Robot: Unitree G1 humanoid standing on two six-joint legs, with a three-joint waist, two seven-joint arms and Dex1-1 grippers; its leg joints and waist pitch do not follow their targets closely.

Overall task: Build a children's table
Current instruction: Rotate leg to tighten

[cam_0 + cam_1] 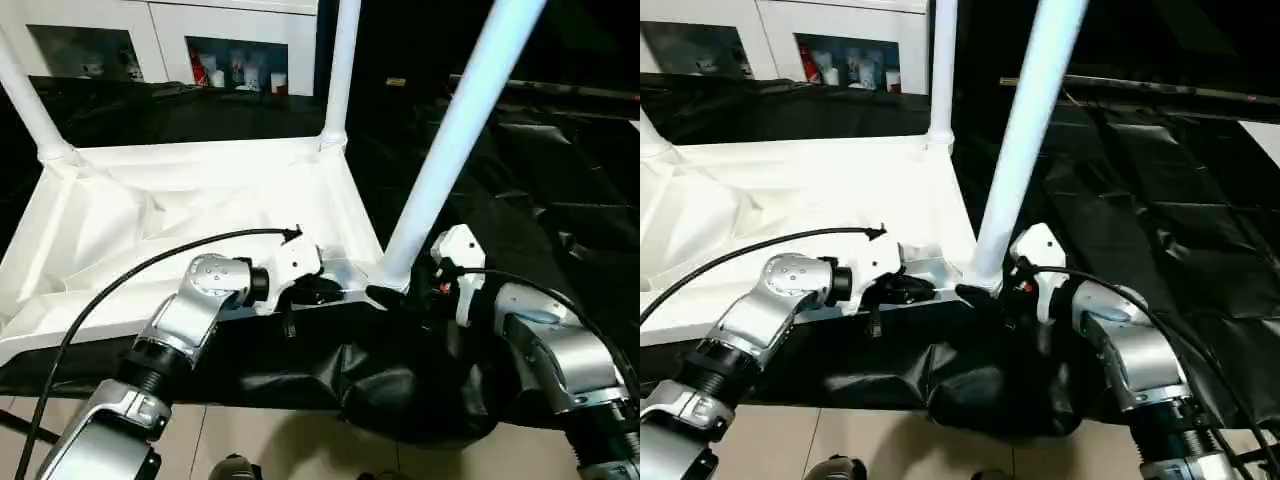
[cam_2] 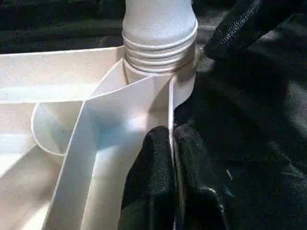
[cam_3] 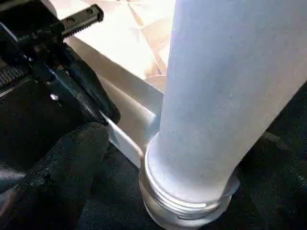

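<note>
The white plastic rectangular tabletop (image 1: 150, 215) lies ribbed underside up across the left and centre of the frame on black sheeting (image 1: 560, 190). Three long white tubular legs stand in its corner sockets, the nearest leg (image 1: 455, 130) at centre right. The left gripper (image 2: 171, 158), fingers pressed together, pinches the tabletop's rim. The right gripper (image 1: 395, 297) sits at that leg's base; its fingers are well open. No writing is legible.

A thick white tubular leg (image 3: 225, 96) stands with its threaded end seated in the tabletop's (image 3: 139, 72) round corner socket (image 3: 187, 211), while a black finger (image 3: 67, 167) lies at lower left near the socket and the left gripper (image 3: 103, 115) pinches the tabletop's rim.
</note>
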